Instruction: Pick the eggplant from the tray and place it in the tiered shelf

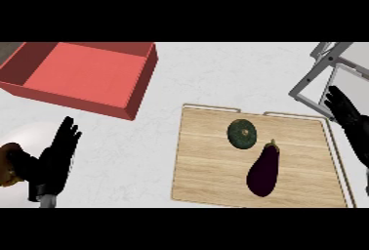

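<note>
No text, label, brand, number or sign can be read anywhere.

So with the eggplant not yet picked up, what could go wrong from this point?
1. The eggplant lies close beside the round green vegetable on the wooden tray; a reach from above could nudge that one instead.
2. The right hand sits at the view's right edge near the tiered shelf, so swinging in might clip the shelf frame or the tray's rim.
3. The eggplant is long and smooth-looking; grasped near one end, it may tilt.
</note>
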Tool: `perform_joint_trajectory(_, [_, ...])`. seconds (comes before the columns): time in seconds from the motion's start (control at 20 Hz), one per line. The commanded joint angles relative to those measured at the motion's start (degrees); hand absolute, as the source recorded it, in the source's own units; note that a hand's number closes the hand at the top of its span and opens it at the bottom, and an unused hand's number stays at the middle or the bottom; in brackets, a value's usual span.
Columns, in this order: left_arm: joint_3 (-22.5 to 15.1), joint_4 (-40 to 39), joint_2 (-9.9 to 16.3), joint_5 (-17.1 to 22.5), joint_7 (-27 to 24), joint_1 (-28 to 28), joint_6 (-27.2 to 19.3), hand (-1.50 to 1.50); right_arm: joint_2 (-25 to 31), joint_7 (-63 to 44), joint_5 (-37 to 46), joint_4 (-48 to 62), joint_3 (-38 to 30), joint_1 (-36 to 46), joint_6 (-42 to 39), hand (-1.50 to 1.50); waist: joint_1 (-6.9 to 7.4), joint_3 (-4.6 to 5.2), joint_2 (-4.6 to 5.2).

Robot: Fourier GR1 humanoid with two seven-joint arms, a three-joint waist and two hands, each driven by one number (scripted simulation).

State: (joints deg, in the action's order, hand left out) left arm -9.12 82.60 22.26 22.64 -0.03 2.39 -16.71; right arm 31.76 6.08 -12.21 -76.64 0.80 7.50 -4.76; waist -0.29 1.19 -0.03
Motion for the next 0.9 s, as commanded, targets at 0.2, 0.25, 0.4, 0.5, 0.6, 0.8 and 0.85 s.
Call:
perform_joint_trajectory(0.2, [-1.36, 1.82, 9.56, -9.23, -4.46, -2.94, 2.75, 0.00, -3.96, -5.21, 15.83, -3.69, -3.66, -5.73, 30.49, 1.50, -5.37, -0.83, -1.30])
perform_joint_trajectory(0.25, [-1.27, 2.06, 11.78, -11.16, -4.99, -3.38, 2.71, 0.00, -3.95, -5.70, 17.43, -3.33, -4.99, -6.45, 33.97, 1.50, -6.55, -0.84, -1.59])
perform_joint_trajectory(0.4, [-1.79, 1.70, 11.86, -10.82, -4.55, -1.94, 3.47, 0.00, -5.49, -8.64, 19.18, -1.94, -12.51, -9.20, 46.79, -1.50, -9.73, -0.82, -1.92])
perform_joint_trajectory(0.5, [-2.57, 0.09, 12.10, -11.79, -7.35, -1.05, 4.93, 0.00, -13.92, -5.06, 22.09, -6.42, -9.15, -11.49, 54.49, -1.50, -6.81, -0.81, -1.06])
perform_joint_trajectory(0.6, [-4.37, 1.08, 11.98, -12.95, -7.41, -2.40, 5.83, 0.00, -19.74, -2.64, 27.78, -9.64, -3.83, -14.44, 60.49, -1.50, -5.39, -0.82, -0.68])
perform_joint_trajectory(0.8, [-5.30, 1.57, 12.40, -14.08, -8.22, -2.87, 6.77, 0.00, -23.93, -4.74, 42.27, -12.07, 2.50, -19.44, 70.35, -1.50, -2.55, -0.54, -0.14])
perform_joint_trajectory(0.85, [-4.97, 1.85, 12.58, -13.92, -7.87, -4.12, 6.96, 0.00, -25.23, -5.90, 45.31, -11.18, 3.23, -21.13, 71.14, -1.50, -2.61, -0.47, 0.07])
